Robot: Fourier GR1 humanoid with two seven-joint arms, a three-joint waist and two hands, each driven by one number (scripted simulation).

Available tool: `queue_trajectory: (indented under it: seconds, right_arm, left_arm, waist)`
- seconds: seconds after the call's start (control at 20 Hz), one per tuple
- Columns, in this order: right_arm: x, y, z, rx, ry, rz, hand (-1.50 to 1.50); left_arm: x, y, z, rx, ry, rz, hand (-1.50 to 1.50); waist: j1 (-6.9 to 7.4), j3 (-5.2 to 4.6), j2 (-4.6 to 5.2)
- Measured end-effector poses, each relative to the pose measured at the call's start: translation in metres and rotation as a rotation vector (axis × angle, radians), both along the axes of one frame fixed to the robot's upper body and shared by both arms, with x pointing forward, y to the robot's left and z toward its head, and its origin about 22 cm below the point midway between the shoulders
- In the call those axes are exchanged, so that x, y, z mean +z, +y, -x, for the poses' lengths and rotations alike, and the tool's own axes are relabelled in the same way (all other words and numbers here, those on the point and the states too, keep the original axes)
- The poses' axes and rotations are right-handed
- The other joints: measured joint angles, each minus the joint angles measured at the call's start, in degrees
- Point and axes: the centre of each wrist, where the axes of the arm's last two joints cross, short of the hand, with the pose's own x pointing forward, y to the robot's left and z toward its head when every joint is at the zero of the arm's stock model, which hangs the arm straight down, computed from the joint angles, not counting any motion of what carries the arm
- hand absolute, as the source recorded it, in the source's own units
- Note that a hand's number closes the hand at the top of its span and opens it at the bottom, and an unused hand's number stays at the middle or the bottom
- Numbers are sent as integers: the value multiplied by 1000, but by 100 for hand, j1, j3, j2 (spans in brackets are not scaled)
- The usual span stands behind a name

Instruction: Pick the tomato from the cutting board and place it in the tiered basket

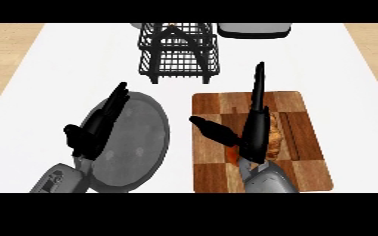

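Observation:
A wooden cutting board [214,172] lies at the lower right of the white counter. My right hand [255,132] hovers over its middle, open, with fingers straight and pointing away and the thumb spread to the left. A small red-orange patch, likely the tomato [232,154], peeks out under the palm's left edge; most of it is hidden. A brown, bread-like item [276,136] shows just right of the hand. The black wire tiered basket [178,55] stands at the back centre, well beyond the fingertips. My left hand [94,130] rests open at the left.
Under the left hand lies a round grey plate [140,145], left of the board. A white and dark container [255,29] stands behind the basket at the right. Bare white counter [81,60] lies between the board and the basket.

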Motion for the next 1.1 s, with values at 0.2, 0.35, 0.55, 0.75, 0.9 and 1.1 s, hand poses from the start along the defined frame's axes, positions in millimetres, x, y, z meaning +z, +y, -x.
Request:
queue_trajectory:
  seconds: [0.2,0.35,0.55,0.75,0.9,1.1]
  right_arm:
    - [-17,-14,9,-21,112,181,-150]
    - [-39,-32,17,-18,271,345,-150]
    - [-53,-50,25,-8,482,546,-150]
    - [-45,-43,29,9,651,696,-150]
    - [-27,-20,35,10,742,771,-150]
    - [10,11,44,-2,786,841,-150]
  left_arm:
    - [-4,2,0,25,12,-3,0]
    - [-7,6,2,40,16,-12,0]
    - [-8,11,4,46,22,-17,0]
    - [-9,9,5,39,26,-12,0]
    - [-10,13,8,40,26,-12,0]
    - [-9,12,7,35,19,-5,0]
  waist:
    - [-184,-32,-66]
    - [-257,-63,-99]
    - [-284,-94,-139]
    - [-263,-89,-161]
    - [-222,-72,-160]
    - [-201,-44,-129]
